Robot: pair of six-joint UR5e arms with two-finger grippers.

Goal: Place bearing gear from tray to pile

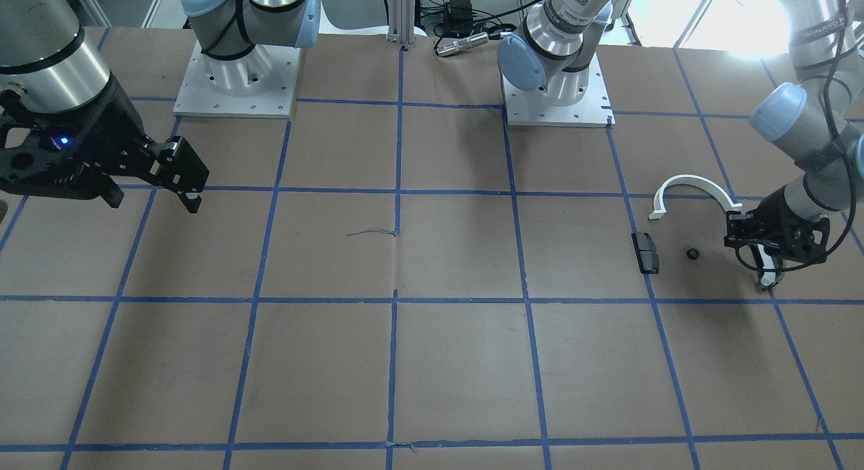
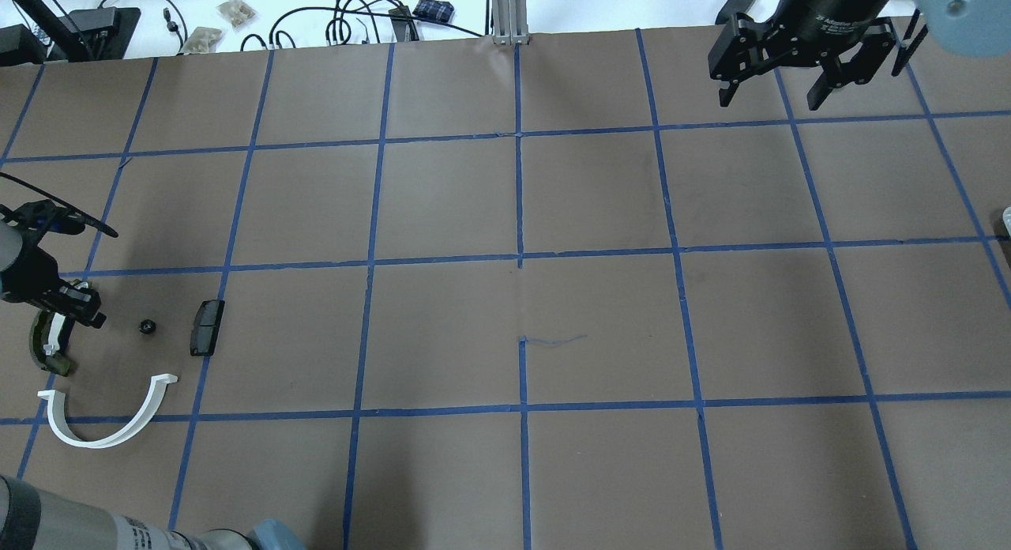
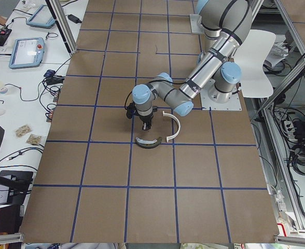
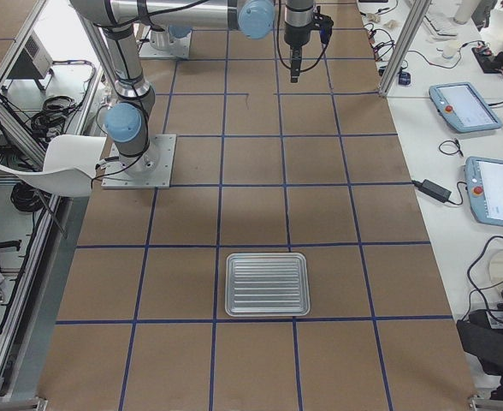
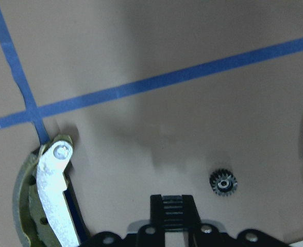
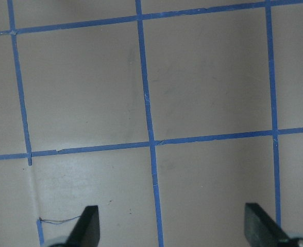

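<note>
The small black bearing gear [image 5: 223, 182] lies flat on the brown table, also visible in the overhead view [image 2: 147, 326]. It sits in the pile, between a black rectangular block [image 2: 207, 327] and an olive-green curved piece with a white strip [image 2: 43, 346]. A white half-ring arc [image 2: 107, 423] lies nearby. My left gripper [image 5: 172, 199] is closed on something small, low over the table between the gear and the green piece [image 5: 43, 206]. My right gripper [image 2: 770, 99] is open and empty, far off over bare table. The silver tray [image 4: 267, 283] is empty.
Blue tape lines divide the brown table into squares. The two arm bases [image 1: 236, 78] stand at the robot's edge. Cables and small bags [image 2: 237, 9] lie beyond the table's far edge. The tray sits near the table's right end, out of the overhead view.
</note>
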